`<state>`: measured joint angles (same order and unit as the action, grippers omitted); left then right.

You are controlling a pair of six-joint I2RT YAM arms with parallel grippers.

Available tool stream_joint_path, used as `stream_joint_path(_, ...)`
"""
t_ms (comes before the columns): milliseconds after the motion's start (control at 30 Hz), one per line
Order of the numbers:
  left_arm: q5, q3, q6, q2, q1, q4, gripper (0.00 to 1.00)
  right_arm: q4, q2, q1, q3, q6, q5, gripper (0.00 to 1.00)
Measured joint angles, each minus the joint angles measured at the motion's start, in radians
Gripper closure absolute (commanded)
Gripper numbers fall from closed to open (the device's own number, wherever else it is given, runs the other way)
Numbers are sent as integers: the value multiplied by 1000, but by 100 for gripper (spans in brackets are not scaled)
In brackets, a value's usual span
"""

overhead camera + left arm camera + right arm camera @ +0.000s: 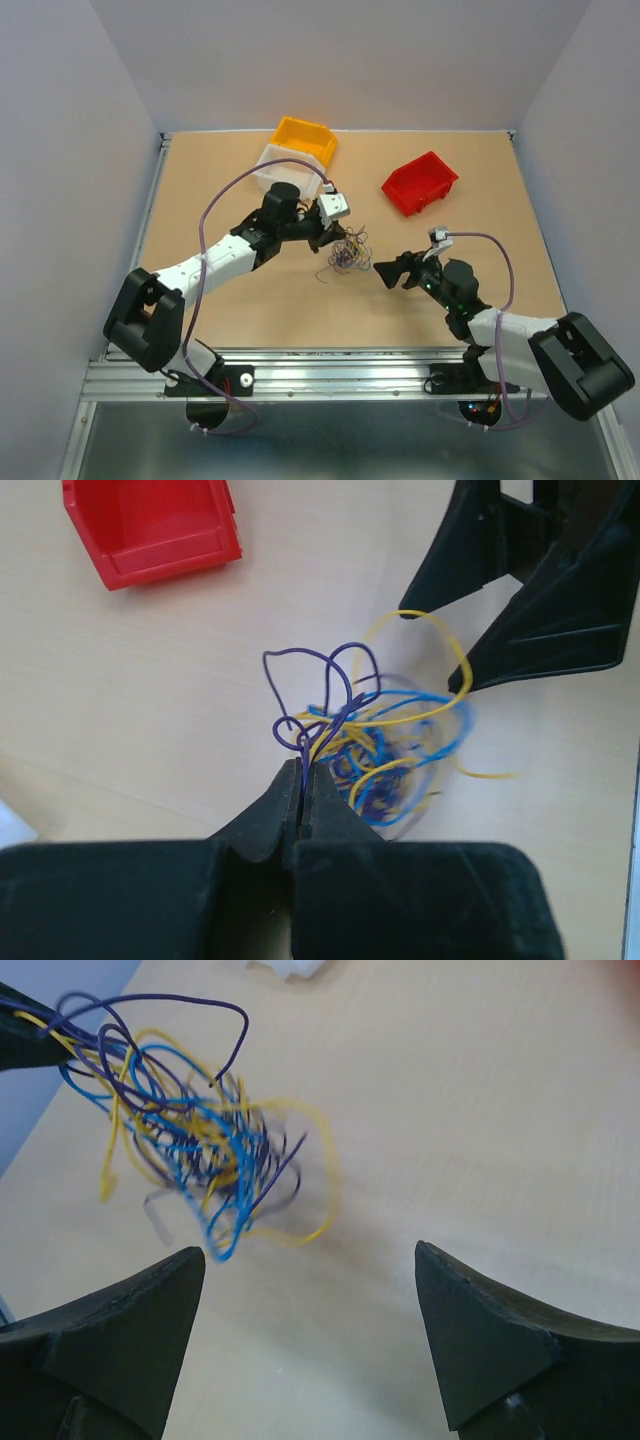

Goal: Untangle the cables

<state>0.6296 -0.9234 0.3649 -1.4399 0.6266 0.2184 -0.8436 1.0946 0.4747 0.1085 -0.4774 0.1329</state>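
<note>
The cables (pixel 348 252) are a tangled clump of thin purple, yellow and blue wires at the middle of the table. My left gripper (pixel 330 240) hangs just left of the clump. In the left wrist view its jaws (pixel 302 765) are shut on a purple strand, and the cables (pixel 385 750) spread out beyond the tips. My right gripper (pixel 385 272) sits just right of the clump and points at it. It stands wide open (pixel 310 1250) with only bare table between its fingers. The cables (pixel 190 1150) hang above its left finger and reach to the right of that finger's tip, a little blurred.
A red bin (pixel 420 183) lies at the back right, and it also shows in the left wrist view (pixel 150 530). A yellow bin (pixel 303 138) and a white bin (pixel 285 170) stand at the back centre, close behind my left arm. Metal rails border the table.
</note>
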Motion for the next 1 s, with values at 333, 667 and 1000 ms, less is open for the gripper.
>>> stream_joint_path(333,78,-28,31,-5,19,-50,96,-266,340,72,119,45,156,14)
stream_joint_path(667,128,-53,56,-19,23,-98,54,-319,431,123,192,79,148,93)
stream_joint_path(1000,118,25,29,38,-28,23,2,-285,91,123,118,37,77,99)
